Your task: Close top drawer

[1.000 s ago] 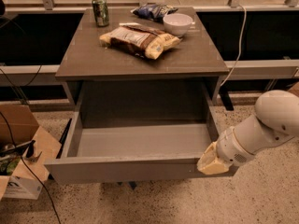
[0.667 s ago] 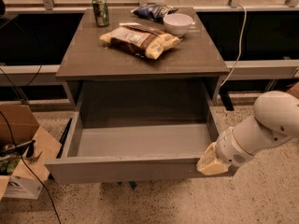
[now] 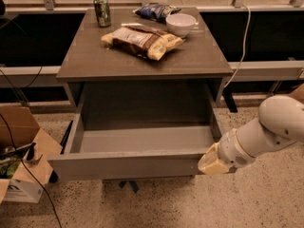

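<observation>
The top drawer (image 3: 128, 164) is a wide grey box pulled far out of the grey cabinet (image 3: 142, 61), with a plain flat front panel and an empty lighter grey floor (image 3: 145, 139). My gripper (image 3: 209, 165) comes in from the right on a white arm (image 3: 270, 127). Its cream-coloured tip sits at the right end of the drawer's front panel, touching or very close to it.
On the cabinet top lie a green can (image 3: 102, 11), a chip bag (image 3: 142, 39), a white bowl (image 3: 180, 23) and a blue bag (image 3: 156, 11). An open cardboard box (image 3: 21, 156) stands on the floor at left. A white cable (image 3: 242, 42) hangs at right.
</observation>
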{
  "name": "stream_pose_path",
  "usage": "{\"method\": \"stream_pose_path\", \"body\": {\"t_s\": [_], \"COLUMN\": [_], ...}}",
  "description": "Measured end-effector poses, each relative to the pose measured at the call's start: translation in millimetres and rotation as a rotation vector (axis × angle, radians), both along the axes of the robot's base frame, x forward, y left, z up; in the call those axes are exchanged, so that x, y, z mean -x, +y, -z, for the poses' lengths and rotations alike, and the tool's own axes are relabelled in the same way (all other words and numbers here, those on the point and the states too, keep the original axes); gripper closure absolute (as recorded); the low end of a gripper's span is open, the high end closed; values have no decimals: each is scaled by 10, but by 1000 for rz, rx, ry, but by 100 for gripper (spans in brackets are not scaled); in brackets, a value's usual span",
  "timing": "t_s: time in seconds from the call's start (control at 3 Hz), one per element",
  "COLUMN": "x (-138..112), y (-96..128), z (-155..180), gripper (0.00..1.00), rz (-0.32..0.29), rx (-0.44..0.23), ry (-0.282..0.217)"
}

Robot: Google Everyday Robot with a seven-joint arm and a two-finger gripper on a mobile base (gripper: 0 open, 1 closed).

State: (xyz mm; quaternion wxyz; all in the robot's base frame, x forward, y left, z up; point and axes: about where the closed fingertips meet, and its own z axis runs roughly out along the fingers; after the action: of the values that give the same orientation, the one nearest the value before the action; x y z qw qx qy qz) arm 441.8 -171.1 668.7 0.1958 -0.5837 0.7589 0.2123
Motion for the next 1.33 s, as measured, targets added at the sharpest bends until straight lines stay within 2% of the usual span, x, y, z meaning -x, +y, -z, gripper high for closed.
{"method": "stream_pose_path", "body": {"t_s": [0.33, 0.67, 1.0, 1.33], "x": [-238, -238, -363, -593], "y": [81, 81, 122, 193], "z": [79, 79, 92, 104], "gripper": [100, 100, 100, 100], "rz": [-13, -13, 0, 21], "rx": [-46, -46, -51, -60], "ry": [-39, -39, -95, -193]}}
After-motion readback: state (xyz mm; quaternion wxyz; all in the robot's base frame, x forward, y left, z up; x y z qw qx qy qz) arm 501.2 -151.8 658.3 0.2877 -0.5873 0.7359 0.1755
